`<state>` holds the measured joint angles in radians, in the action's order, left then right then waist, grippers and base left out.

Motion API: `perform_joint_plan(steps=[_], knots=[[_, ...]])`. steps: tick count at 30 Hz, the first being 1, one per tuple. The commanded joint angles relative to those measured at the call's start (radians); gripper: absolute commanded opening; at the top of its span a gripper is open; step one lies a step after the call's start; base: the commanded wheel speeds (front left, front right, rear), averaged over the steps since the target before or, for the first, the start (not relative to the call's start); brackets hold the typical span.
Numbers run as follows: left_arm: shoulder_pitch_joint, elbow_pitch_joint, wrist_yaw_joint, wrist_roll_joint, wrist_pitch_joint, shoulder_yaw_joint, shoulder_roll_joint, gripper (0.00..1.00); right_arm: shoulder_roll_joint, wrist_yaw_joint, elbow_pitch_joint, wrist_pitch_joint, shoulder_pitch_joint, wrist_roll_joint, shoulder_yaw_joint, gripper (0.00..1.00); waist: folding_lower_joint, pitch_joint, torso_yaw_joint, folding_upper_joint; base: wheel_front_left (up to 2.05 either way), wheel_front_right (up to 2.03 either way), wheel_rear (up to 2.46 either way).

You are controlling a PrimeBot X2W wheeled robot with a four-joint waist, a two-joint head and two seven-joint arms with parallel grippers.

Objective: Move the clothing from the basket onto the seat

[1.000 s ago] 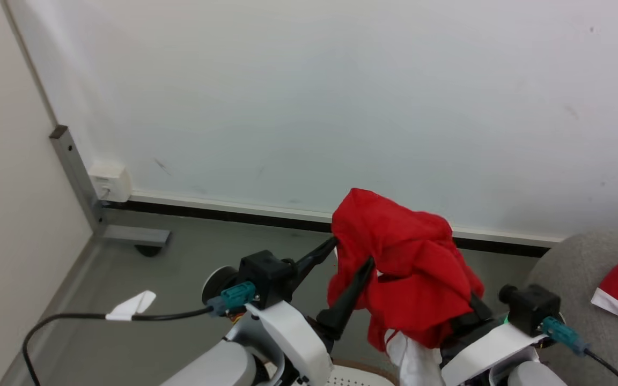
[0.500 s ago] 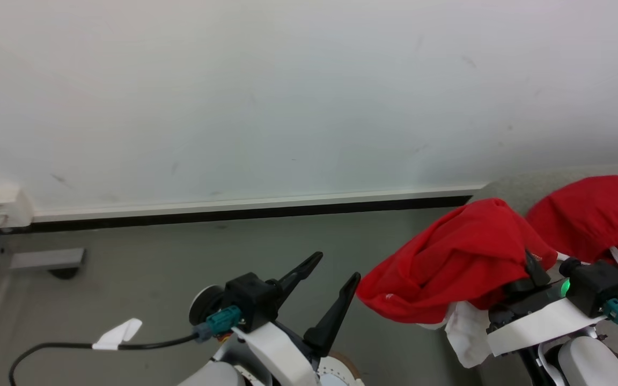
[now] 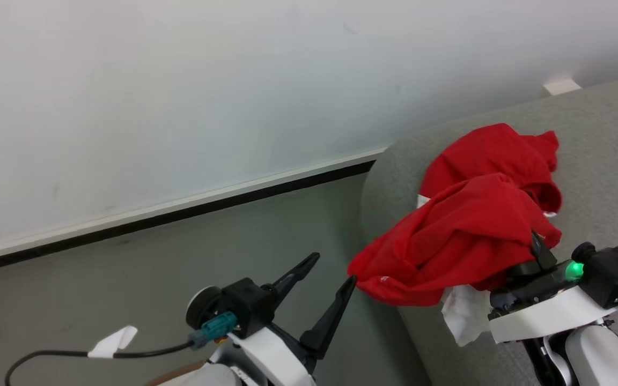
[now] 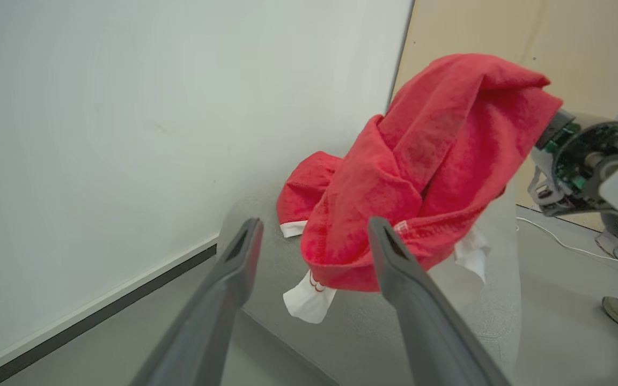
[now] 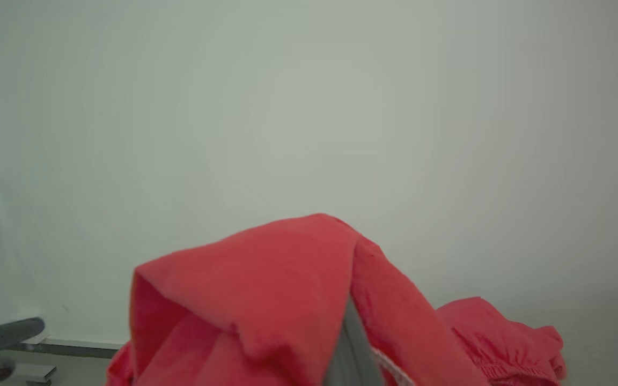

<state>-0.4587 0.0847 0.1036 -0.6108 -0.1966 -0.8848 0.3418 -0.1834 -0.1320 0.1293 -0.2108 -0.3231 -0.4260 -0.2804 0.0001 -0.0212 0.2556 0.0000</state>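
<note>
Seat [image 3: 598, 139] edge | L gripper [image 3: 335, 268] open, empty | R gripper [image 3: 534, 252] under shirt [image 3: 464, 241], can't tell grip | risk: overhang, slips to floor [image 3: 223, 246]

The left gripper [image 3: 333, 271] hangs just off the end of the seat [image 3: 604, 161], clear of it. Its two dark fingers are spread wide with nothing between them, and they point up and toward the seat. Its pale forearm [image 3: 274, 351] slants up behind it. The right gripper [image 3: 538, 251] sits above the seat's end, fingers pressed together on the red garment [image 3: 464, 241], which drapes over them and hides most of them. A green light [image 3: 573, 269] glows on the right wrist.
</note>
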Motion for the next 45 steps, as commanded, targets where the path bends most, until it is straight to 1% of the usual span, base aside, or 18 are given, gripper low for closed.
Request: perform_joint_plan(steps=[1,7,14,16,20,24,30,33,37,39,40,43,45], knots=[[0.010,0.000,0.003,0.014,-0.008,0.003,0.010,1.00,0.001,0.003,-0.010,0.004,0.003,-0.001,0.001,0.00,-0.0001,-0.014,0.056,0.0000,0.00,0.00,0.00],[-0.002,0.004,0.001,0.014,-0.010,0.002,0.010,1.00,-0.001,0.003,-0.053,0.021,-0.002,0.012,0.011,0.00,-0.0001,-0.024,0.126,0.0000,0.00,0.00,0.00],[-0.019,0.003,0.002,0.018,-0.007,-0.002,0.006,1.00,-0.021,0.003,-0.078,0.045,-0.020,0.018,0.036,0.00,-0.0001,-0.047,0.144,0.0000,0.00,0.00,0.00],[-0.028,-0.004,0.003,0.020,0.000,0.000,0.014,1.00,-0.024,0.003,-0.089,0.054,-0.047,-0.005,0.052,0.00,-0.0001,-0.070,0.142,0.0000,0.00,0.00,0.00],[-0.048,-0.025,0.002,0.022,0.017,0.009,0.046,1.00,-0.055,0.003,-0.088,0.084,-0.117,-0.022,0.103,0.00,-0.0001,-0.126,0.123,0.0000,0.00,0.00,0.00],[-0.074,-0.053,-0.002,0.029,0.040,0.017,0.076,1.00,-0.096,0.003,-0.075,0.123,-0.205,-0.007,0.186,0.00,-0.0001,-0.195,0.090,0.0000,0.00,0.00,0.00],[-0.127,-0.103,-0.005,0.044,0.079,0.030,0.116,1.00,-0.155,0.003,-0.035,0.170,-0.347,0.007,0.326,0.00,-0.0001,-0.339,0.030,0.0000,0.00,0.00,0.00],[-0.152,-0.121,-0.011,0.054,0.090,0.034,0.131,1.00,-0.198,0.003,0.014,0.189,-0.406,0.016,0.395,0.00,-0.0001,-0.415,-0.008,0.0000,0.00,0.00,0.00],[-0.186,-0.135,-0.016,0.059,0.094,0.047,0.143,1.00,-0.258,0.003,0.125,0.197,-0.481,0.040,0.494,0.00,-0.0001,-0.506,-0.065,0.0000,0.00,0.00,0.00],[-0.196,-0.131,-0.015,0.056,0.090,0.057,0.150,1.00,-0.289,0.003,0.212,0.201,-0.507,0.106,0.535,0.00,-0.0001,-0.540,-0.084,0.0000,0.00,0.00,0.00],[-0.199,-0.128,-0.017,0.055,0.084,0.059,0.151,1.00,-0.291,0.003,0.255,0.216,-0.515,0.133,0.535,0.00,-0.0001,-0.551,-0.094,0.0000,0.00,0.00,0.00],[-0.207,-0.111,-0.024,0.055,0.070,0.059,0.144,1.00,-0.351,0.003,0.373,0.251,-0.536,0.234,0.531,0.00,-0.0001,-0.571,-0.125,0.0000,0.00,0.00,0.00],[-0.213,-0.101,-0.024,0.054,0.062,0.061,0.140,1.00,-0.374,0.003,0.465,0.310,-0.530,0.276,0.521,0.00,-0.0001,-0.577,-0.139,0.0000,0.00,0.00,0.00]])
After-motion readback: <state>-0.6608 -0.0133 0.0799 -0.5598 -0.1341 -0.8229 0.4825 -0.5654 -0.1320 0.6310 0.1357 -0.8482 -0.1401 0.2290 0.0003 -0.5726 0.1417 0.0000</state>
